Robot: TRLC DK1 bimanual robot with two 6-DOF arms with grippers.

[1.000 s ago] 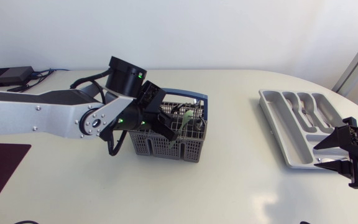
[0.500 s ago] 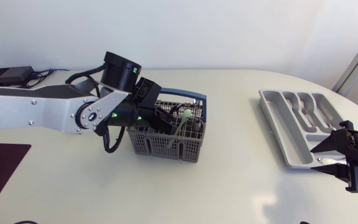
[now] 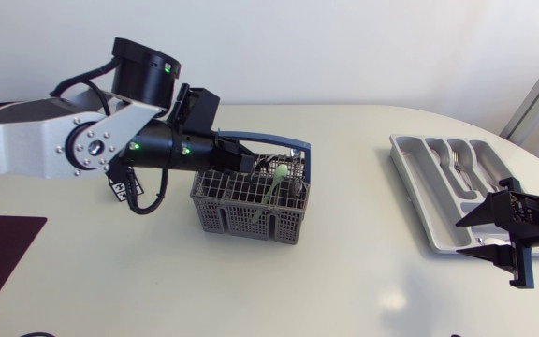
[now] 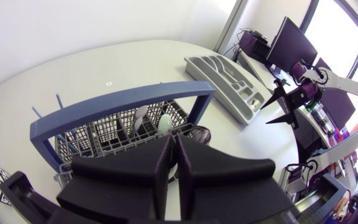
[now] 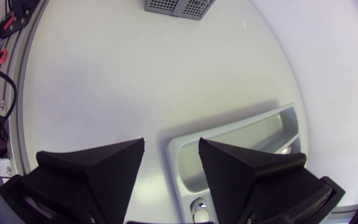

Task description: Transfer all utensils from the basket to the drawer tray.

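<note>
Left wrist view: left hand (image 4: 173, 146) pressed shut over basket (image 4: 123, 106) (unclear overhead)

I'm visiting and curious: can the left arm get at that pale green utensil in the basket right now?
Probably yes. The left gripper sits over the basket, with the green utensil standing just ahead. The blue handle crosses ahead of it and the fingers are shut, so they must open.

The basket (image 3: 249, 208) is showing matt grey plastic mesh; the drawer tray (image 3: 421, 198) is looking smooth, slightly glossy plastic. The forks (image 3: 457, 160) are gleaming like polished metal.
</note>
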